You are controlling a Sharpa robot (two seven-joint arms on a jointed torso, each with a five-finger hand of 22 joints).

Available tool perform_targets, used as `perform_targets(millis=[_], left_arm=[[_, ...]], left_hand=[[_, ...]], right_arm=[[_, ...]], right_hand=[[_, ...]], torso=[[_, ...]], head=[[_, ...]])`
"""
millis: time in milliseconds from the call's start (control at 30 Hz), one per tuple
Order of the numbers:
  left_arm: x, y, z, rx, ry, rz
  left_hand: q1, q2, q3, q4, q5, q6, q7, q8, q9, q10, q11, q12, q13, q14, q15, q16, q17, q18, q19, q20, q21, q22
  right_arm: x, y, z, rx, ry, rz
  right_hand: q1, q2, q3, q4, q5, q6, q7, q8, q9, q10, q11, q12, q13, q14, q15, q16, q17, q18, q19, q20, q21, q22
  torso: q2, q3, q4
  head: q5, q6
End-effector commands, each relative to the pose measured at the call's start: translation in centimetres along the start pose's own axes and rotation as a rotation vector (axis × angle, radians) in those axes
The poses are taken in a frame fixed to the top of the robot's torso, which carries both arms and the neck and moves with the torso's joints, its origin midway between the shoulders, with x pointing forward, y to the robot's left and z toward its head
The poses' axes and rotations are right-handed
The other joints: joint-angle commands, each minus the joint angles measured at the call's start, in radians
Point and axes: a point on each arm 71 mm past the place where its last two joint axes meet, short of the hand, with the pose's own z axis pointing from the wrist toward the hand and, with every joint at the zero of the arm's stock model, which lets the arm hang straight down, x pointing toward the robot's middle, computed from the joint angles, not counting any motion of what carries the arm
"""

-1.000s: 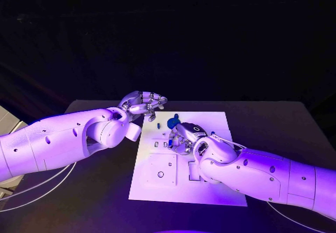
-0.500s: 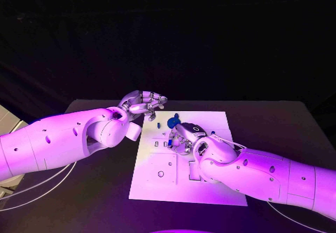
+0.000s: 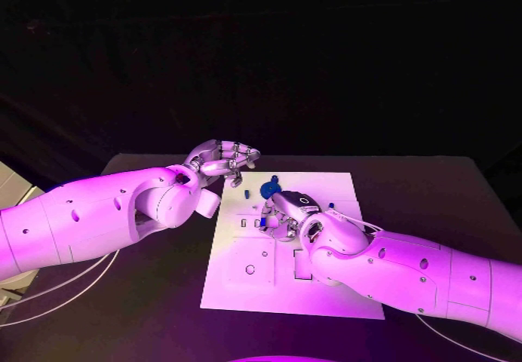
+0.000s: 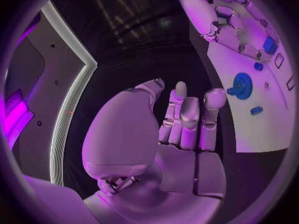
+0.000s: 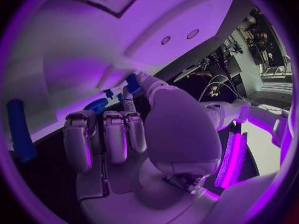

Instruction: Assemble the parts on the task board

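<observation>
You had the right robot hand (image 3: pixel 285 215) pinching a small blue part (image 3: pixel 265 223) over the task board (image 3: pixel 327 298) at frame centre, the left robot hand (image 3: pixel 223 160) curled empty upper left; judged light, stiff, best pinched at its sides.

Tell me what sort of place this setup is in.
Probably a robotics lab or demo booth. A black table bears a white task board with small blue parts, such as a blue gear. The right robot hand works over the board, the left robot hand hovers beside it, under coloured light against a dark backdrop.
</observation>
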Motion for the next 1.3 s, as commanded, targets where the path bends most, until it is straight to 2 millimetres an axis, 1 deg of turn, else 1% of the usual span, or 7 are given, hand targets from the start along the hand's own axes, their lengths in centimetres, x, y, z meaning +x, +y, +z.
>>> perform_targets(millis=[33, 367, 800, 933, 1033, 1200, 1300], left_arm=[[0.2, -0.1, 0.0, 0.009, 0.013, 0.000], [0.2, -0.1, 0.0, 0.007, 0.014, 0.000], [0.2, -0.1, 0.1, 0.004, 0.016, 0.000], [0.2, -0.1, 0.1, 0.004, 0.016, 0.002], [0.1, 0.0, 0.1, 0.002, 0.014, 0.008], [-0.1, 0.2, 0.1, -0.024, 0.029, 0.058], [-0.2, 0.4, 0.1, -0.050, 0.045, 0.113]], left_hand=[[-0.007, -0.001, 0.001, 0.006, 0.000, -0.006, -0.002, 0.005, 0.002, 0.001, 0.005, -0.002, -0.001, -0.005, 0.002, -0.004, 0.001, 0.011, -0.001, 0.002, -0.003, 0.001], [-0.007, -0.001, 0.002, 0.006, 0.000, -0.008, -0.002, 0.004, 0.002, 0.001, 0.005, -0.003, -0.003, -0.005, 0.002, -0.004, 0.000, 0.011, 0.000, 0.002, -0.003, 0.002], [-0.007, -0.001, 0.002, 0.006, 0.000, -0.008, -0.002, 0.004, 0.002, 0.001, 0.005, -0.003, -0.003, -0.005, 0.002, -0.004, 0.000, 0.011, 0.000, 0.002, -0.003, 0.002], [-0.007, -0.001, 0.002, 0.006, 0.000, -0.009, -0.001, 0.004, 0.002, 0.000, 0.006, -0.005, -0.005, -0.005, 0.002, -0.004, 0.001, 0.010, 0.001, 0.002, -0.003, 0.002], [-0.007, -0.001, 0.002, 0.006, 0.000, -0.009, -0.001, 0.004, 0.002, 0.000, 0.006, -0.005, -0.005, -0.005, 0.002, -0.004, 0.001, 0.010, 0.001, 0.002, -0.003, 0.002], [-0.014, -0.006, -0.005, 0.009, -0.001, -0.016, -0.001, 0.004, 0.002, 0.009, 0.006, -0.002, -0.009, 0.035, 0.003, 0.039, 0.055, -0.002, 0.051, 0.003, 0.031, 0.068], [-0.033, -0.012, -0.025, 0.017, -0.002, -0.015, -0.005, 0.009, 0.004, 0.035, 0.002, 0.031, 0.003, 0.078, -0.001, 0.091, 0.117, -0.014, 0.099, 0.000, 0.068, 0.131]], right_arm=[[0.0, 0.2, 0.0, -0.020, -0.002, -0.012], [0.1, 0.1, 0.0, -0.018, 0.000, -0.015], [0.0, 0.2, -0.1, -0.023, -0.003, -0.012], [-0.1, 0.3, -0.3, -0.029, -0.019, -0.008], [-0.4, 0.2, -0.7, -0.035, -0.042, 0.001], [-2.2, -0.1, -1.9, -0.081, -0.124, 0.046], [-3.8, -0.5, -2.5, -0.118, -0.151, 0.083]], right_hand=[[-0.009, -0.004, -0.007, 0.004, 0.003, -0.012, 0.002, -0.005, -0.002, 0.073, 0.006, -0.007, 0.232, 0.091, 0.006, -0.002, 0.192, -0.007, 0.089, 0.008, -0.007, 0.243], [-0.011, -0.019, -0.041, 0.024, 0.004, -0.070, 0.024, -0.032, -0.017, 0.049, 0.025, -0.035, 0.210, 0.090, 0.022, -0.004, 0.187, -0.003, 0.080, 0.021, -0.023, 0.232], [-0.013, -0.023, -0.091, 0.048, 0.003, -0.084, 0.029, -0.035, -0.021, 0.036, 0.031, -0.050, 0.200, 0.089, 0.028, -0.005, 0.185, -0.001, 0.076, 0.029, -0.030, 0.227], [-0.010, -0.015, -0.166, 0.089, 0.005, -0.092, 0.029, -0.034, -0.023, 0.029, 0.032, -0.057, 0.194, 0.088, 0.029, -0.007, 0.181, 0.001, 0.072, 0.031, -0.039, 0.221], [-0.014, -0.005, -0.223, 0.096, 0.005, -0.101, 0.031, -0.037, -0.025, 0.027, 0.033, -0.060, 0.192, 0.087, 0.031, -0.008, 0.178, 0.001, 0.072, 0.032, -0.041, 0.220], [0.001, 0.020, -0.389, 0.101, 0.014, -0.161, 0.053, -0.077, -0.044, 0.005, 0.052, -0.082, 0.173, 0.084, 0.046, -0.013, 0.167, 0.008, 0.057, 0.044, -0.070, 0.201], [0.014, 0.020, -0.403, 0.102, 0.018, -0.182, 0.061, -0.094, -0.050, -0.013, 0.059, -0.102, 0.157, 0.083, 0.052, -0.015, 0.162, 0.013, 0.049, 0.049, -0.088, 0.189]], torso=[[0.000, 0.0003, -0.0002], [0.000, 0.0006, -0.0001], [0.000, 0.0011, -0.0004], [0.000, 0.0008, 0.0001], [0.000, 0.0008, 0.0010], [-0.004, -0.0001, -0.0016], [-0.005, 0.0002, -0.0028]], head=[[-0.001, 0.000], [-0.003, 0.000], [-0.003, 0.001], [-0.004, 0.001], [-0.004, 0.001], [-0.005, 0.003], [-0.004, 0.006]])
